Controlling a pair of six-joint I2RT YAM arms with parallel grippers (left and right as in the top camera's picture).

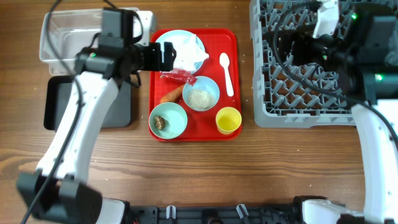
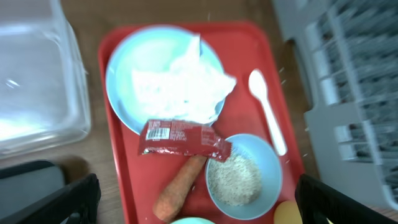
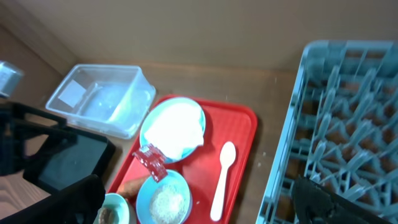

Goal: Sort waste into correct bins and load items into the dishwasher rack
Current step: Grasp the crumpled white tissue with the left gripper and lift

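Crumpled white paper napkin: it is lying heaped on the round light-blue plate, at the far-left corner of the red tray, and covering most of the plate's right side.
Left gripper: I am hovering it over the left part of the plate, with the jaws standing fully apart and gripping nothing.
Direction to the napkin: in my left wrist view it is sitting ahead of my fingertips and roughly centred between them, so I am judging the move to be a short reach forward and then a drop.
Long axis: the heap is spreading wider than it is deep, running along the same line as my open jaws, so I am expecting to pinch a raised fold rather than span the whole heap.
In the way: the small red shiny wrapper is lying against the napkin's near edge, between my fingers and the heap, with one end over the orange carrot. I am judging it easy to catch by mistake.
Nearer arm: my left. My right gripper is hanging over the dishwasher rack, jaws wide and empty, well apart from the tray.
Bins: the clear tub and the black tray are both sitting to the left of the red tray, on my left arm's side.
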